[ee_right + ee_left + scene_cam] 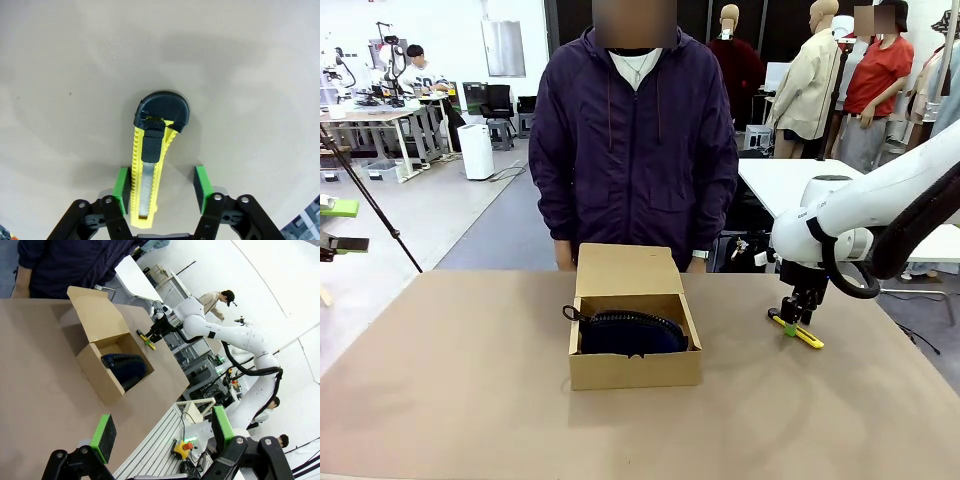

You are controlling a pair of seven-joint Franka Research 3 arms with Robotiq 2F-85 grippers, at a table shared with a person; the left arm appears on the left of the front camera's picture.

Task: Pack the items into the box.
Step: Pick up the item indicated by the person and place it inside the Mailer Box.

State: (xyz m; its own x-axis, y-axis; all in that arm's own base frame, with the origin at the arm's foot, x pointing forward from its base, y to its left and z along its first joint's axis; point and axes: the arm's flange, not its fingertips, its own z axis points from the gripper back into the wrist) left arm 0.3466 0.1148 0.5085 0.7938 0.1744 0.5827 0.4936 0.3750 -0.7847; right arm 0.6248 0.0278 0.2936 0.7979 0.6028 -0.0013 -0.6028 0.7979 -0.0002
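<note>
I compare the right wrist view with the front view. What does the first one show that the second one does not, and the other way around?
The wrist view adds: the utility knife close up, with its black end cap and ribbed slider. It lies between the pads of the open right gripper, and one green pad is clearly apart from it. The front view adds: the box with its lid flap up, the navy pouch inside it, and the person standing behind it. Both: the knife flat on the table, with the right gripper down over it.
</note>
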